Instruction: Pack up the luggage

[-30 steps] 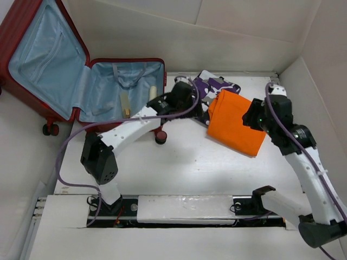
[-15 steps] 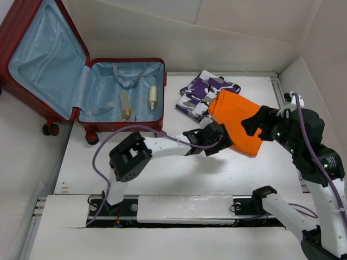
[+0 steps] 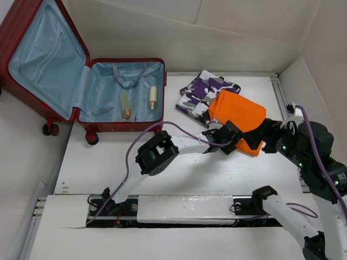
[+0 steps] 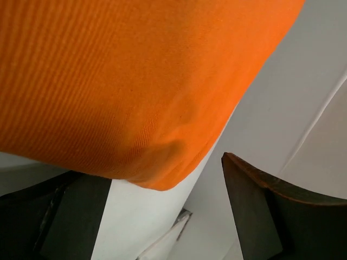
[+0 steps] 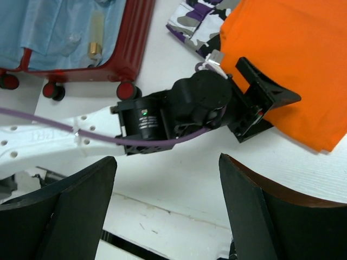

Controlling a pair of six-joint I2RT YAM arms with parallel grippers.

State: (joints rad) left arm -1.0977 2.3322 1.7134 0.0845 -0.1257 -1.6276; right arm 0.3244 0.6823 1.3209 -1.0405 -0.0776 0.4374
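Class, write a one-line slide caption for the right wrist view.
Left gripper, open, at the edge of the folded orange cloth; open red luggage and purple patterned cloth nearby.

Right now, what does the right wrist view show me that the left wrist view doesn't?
Only the right wrist view: the luggage lying open, the purple patterned cloth, and the left gripper seen from outside, open at the edge of the orange cloth. Only the left wrist view: that cloth's corner close up, above the gap between its own spread fingers, not clamped. Both: the orange cloth and the white table.
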